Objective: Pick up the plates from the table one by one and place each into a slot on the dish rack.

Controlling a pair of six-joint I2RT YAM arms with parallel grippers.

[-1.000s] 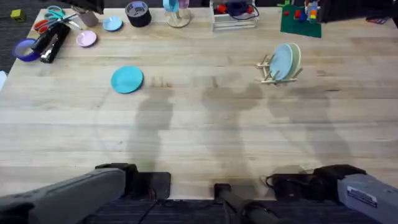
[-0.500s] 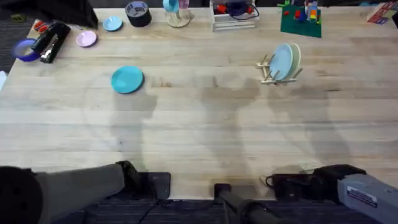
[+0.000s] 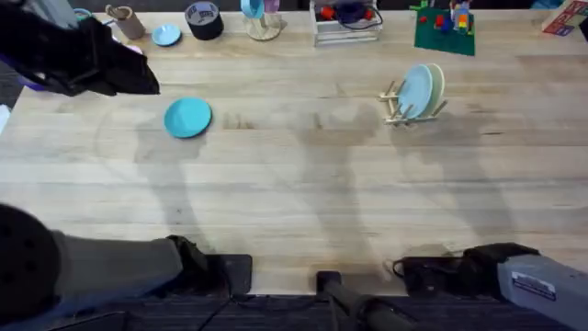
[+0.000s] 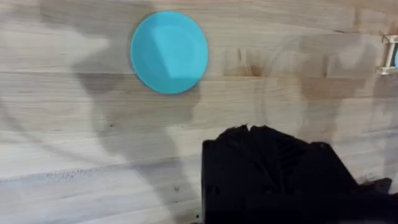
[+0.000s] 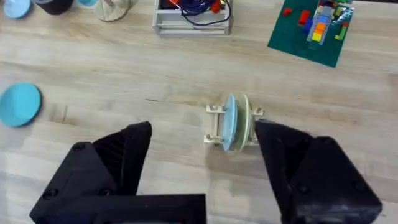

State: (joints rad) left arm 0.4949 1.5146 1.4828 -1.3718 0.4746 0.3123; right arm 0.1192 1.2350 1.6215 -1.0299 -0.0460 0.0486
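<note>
Pale plank table [image 3: 303, 184] — turquoise plate [image 3: 188, 118] flat, right claw [image 5: 202, 162] spread, left claw's [image 4: 273, 168] state unclear

text: none legible; label on right arm [image 3: 536, 287]: too small to read

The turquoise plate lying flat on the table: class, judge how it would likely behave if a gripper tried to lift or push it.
The turquoise plate looks thin and rigid, so it probably keeps its shape. Lying flat on the smooth wood table, it may slide rather than tip when pushed. Its low rim sits against the surface, so getting a hold on its edge could be awkward.
</note>
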